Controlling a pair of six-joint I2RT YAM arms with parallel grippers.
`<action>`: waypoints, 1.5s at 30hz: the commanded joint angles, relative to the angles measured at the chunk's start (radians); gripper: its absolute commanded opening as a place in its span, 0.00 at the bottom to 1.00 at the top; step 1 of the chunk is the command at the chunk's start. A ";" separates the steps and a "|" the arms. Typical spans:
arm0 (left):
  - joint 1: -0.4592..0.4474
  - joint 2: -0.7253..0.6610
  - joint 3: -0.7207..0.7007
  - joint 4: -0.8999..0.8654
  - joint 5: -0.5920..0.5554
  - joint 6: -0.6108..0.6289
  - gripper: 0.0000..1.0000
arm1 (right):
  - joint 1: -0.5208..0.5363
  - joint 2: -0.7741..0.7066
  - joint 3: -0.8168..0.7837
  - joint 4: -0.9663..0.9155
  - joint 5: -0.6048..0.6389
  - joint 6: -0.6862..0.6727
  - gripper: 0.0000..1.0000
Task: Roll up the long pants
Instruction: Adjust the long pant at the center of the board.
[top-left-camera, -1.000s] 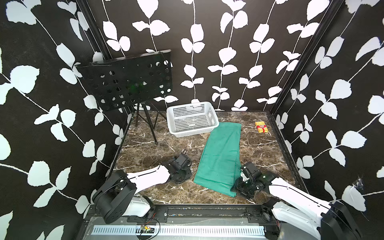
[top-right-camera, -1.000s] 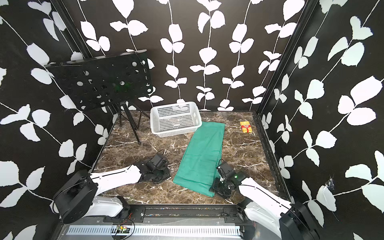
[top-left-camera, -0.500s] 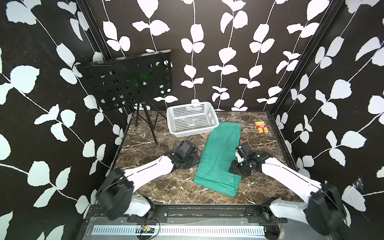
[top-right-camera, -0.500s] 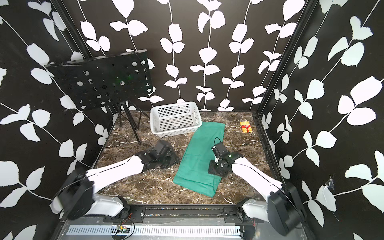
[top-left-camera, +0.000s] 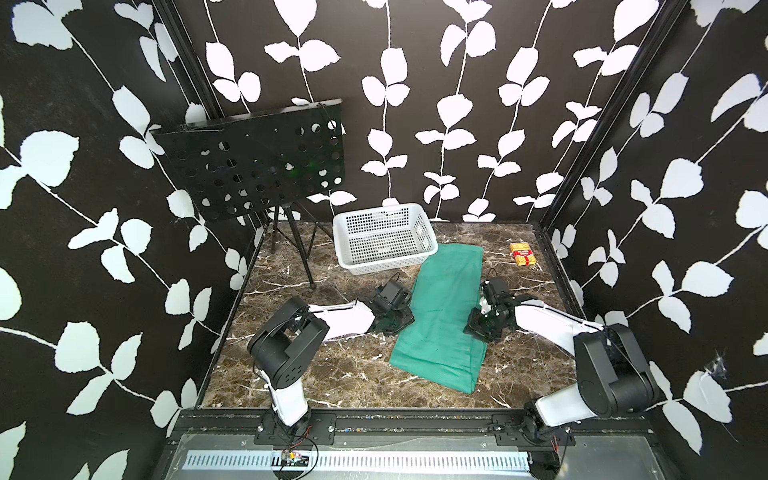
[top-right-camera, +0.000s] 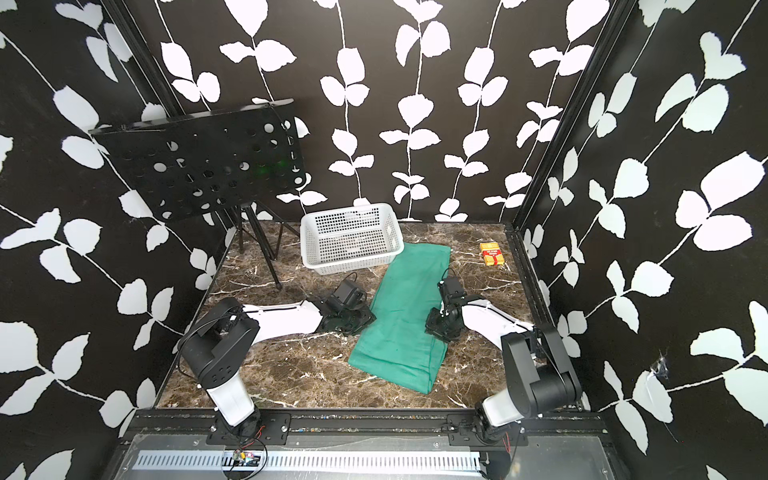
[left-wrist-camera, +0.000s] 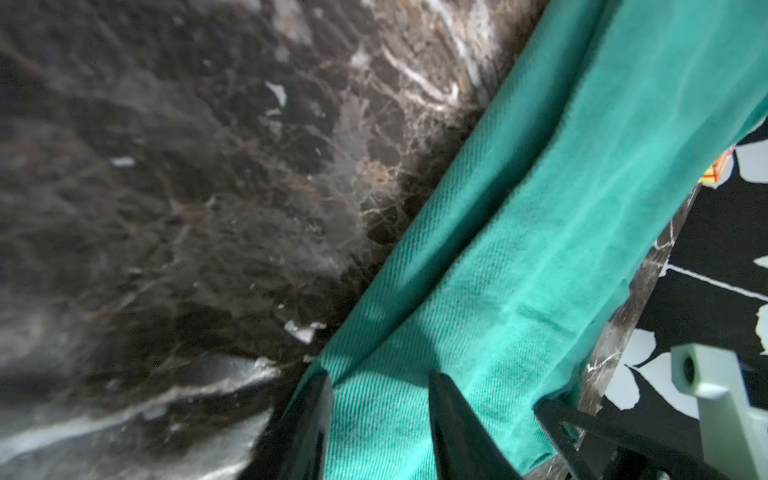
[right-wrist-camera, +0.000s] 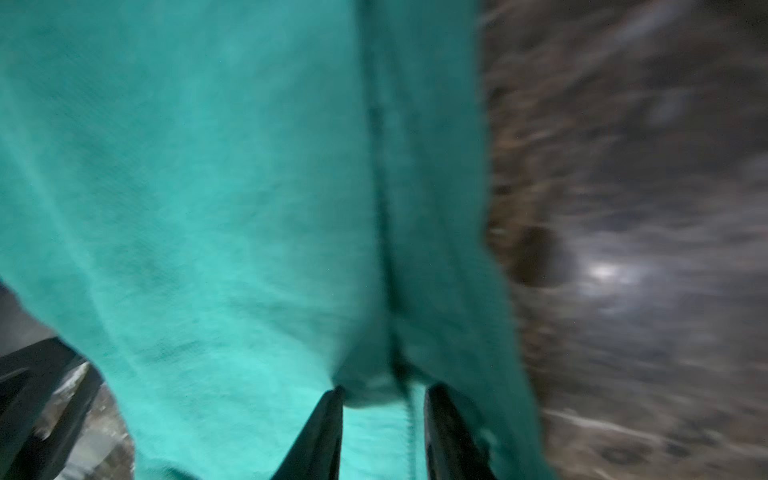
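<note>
Your pants (top-left-camera: 442, 307) lie in a long flat strip on the table (top-left-camera: 332, 374), with the far end by the basket (top-left-camera: 374, 264). Your left gripper (left-wrist-camera: 382, 380) straddles one long edge, jaws narrowly apart with cloth between them. Your right gripper (right-wrist-camera: 382, 392) brackets a bunched ridge at the opposite edge, but through the blur you cannot tell whether it pinches.

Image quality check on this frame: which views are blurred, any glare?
Right wrist view: motion-blurred, marble table streaked, one glare spot on it, the long pants soft. Left wrist view: pants weave crisp near the lens, marble out of focus. Both top views: sharp, evenly lit, faint green glint on the music stand.
</note>
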 joint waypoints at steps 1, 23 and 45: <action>-0.005 -0.012 0.024 -0.198 -0.059 0.015 0.48 | -0.009 -0.086 0.062 -0.080 0.028 -0.065 0.41; 0.029 0.412 0.617 -0.243 -0.029 0.115 0.51 | -0.151 0.315 0.277 0.102 -0.075 -0.107 0.37; 0.035 -0.130 0.291 -0.394 -0.317 0.036 0.53 | 0.459 -0.360 0.082 -0.006 0.223 -0.532 0.55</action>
